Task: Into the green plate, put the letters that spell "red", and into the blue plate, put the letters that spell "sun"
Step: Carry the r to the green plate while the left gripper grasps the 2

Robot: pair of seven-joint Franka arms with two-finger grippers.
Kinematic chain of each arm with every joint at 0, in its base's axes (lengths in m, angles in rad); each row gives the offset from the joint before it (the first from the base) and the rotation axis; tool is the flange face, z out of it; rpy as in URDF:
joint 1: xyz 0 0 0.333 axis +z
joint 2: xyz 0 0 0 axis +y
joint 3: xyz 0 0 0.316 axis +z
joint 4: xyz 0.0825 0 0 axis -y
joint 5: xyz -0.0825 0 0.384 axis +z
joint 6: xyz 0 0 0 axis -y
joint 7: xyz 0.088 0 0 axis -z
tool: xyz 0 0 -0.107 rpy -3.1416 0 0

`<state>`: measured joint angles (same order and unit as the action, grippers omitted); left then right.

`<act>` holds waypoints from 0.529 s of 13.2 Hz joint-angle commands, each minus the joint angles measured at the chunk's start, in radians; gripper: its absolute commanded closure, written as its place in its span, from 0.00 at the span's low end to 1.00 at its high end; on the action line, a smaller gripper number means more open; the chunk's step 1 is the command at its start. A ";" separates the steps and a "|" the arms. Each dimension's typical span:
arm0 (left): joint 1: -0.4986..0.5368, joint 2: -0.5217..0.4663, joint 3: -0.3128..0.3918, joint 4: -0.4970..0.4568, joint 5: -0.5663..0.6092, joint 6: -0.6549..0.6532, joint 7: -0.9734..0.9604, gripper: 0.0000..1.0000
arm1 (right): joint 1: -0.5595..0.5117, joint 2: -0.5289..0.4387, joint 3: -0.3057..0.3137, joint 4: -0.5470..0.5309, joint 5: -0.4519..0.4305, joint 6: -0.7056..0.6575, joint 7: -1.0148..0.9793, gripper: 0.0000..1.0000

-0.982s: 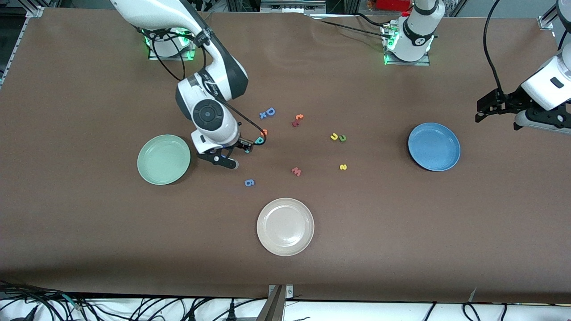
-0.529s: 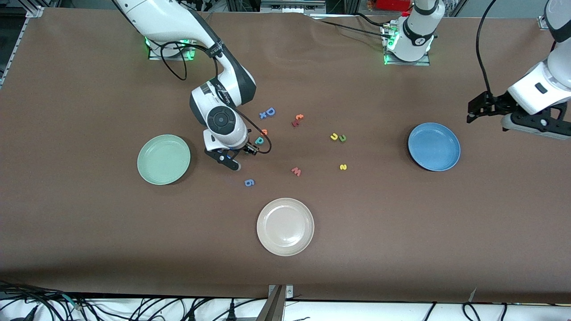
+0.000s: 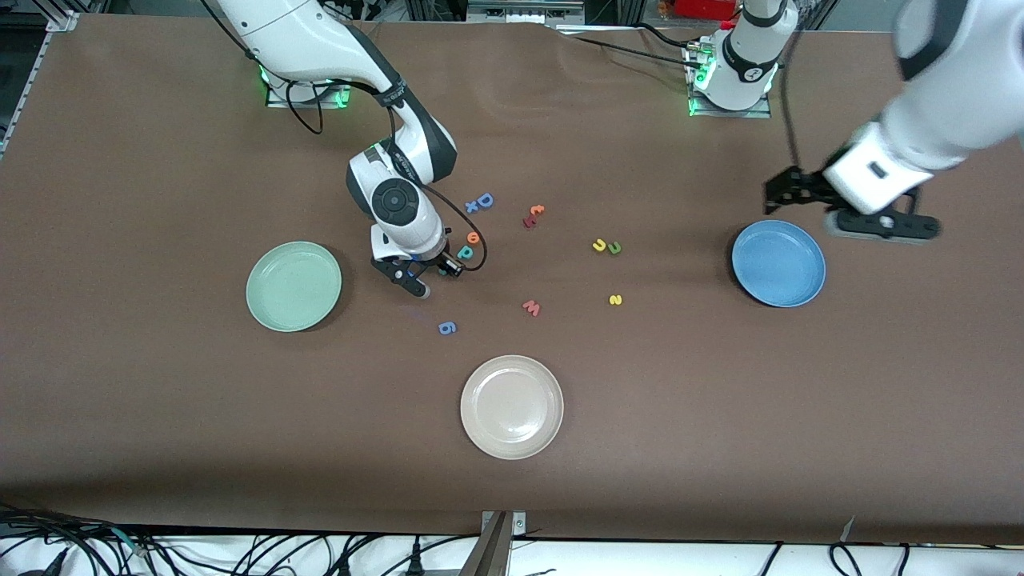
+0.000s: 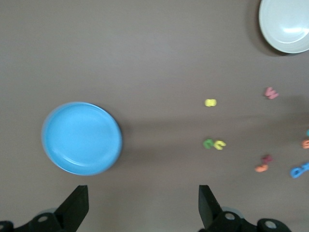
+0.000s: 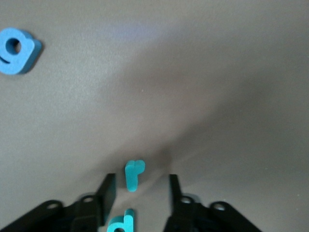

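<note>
My right gripper (image 5: 137, 191) is low over the worktop (image 3: 160, 416), jaws apart around the teal r (image 5: 133, 175), beside the d (image 5: 120, 223). My left gripper (image 4: 143, 209) hangs open by the blue plate (image 3: 778, 263).

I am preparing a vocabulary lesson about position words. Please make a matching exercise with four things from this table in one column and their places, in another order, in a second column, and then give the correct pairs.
Things:
1. teal "r"
2. blue "g"
3. left hand
4. yellow "s"

Places:
A. above the rim of the blue plate
B. between the fingers of the right hand
C. on the table, nearer to the front camera than the yellow and green arch-shaped pair
D. on the table between the right hand and the beige-white plate

Pairs: 1-B, 2-D, 3-A, 4-C
</note>
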<state>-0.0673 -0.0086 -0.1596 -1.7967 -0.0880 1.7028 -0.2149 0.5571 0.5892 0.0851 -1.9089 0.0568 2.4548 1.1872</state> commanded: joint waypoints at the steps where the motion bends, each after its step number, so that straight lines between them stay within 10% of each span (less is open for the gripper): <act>1: 0.003 0.008 -0.072 -0.022 -0.006 0.018 -0.132 0.00 | 0.017 -0.019 -0.002 -0.018 0.015 0.013 0.012 0.84; 7: 0.001 0.090 -0.136 -0.258 -0.009 0.464 -0.150 0.02 | 0.018 -0.014 -0.005 -0.018 0.008 0.012 0.005 0.98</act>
<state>-0.0751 0.0480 -0.2740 -1.9774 -0.0879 2.0173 -0.3466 0.5671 0.5844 0.0857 -1.9095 0.0568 2.4552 1.1903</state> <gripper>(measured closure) 0.009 0.978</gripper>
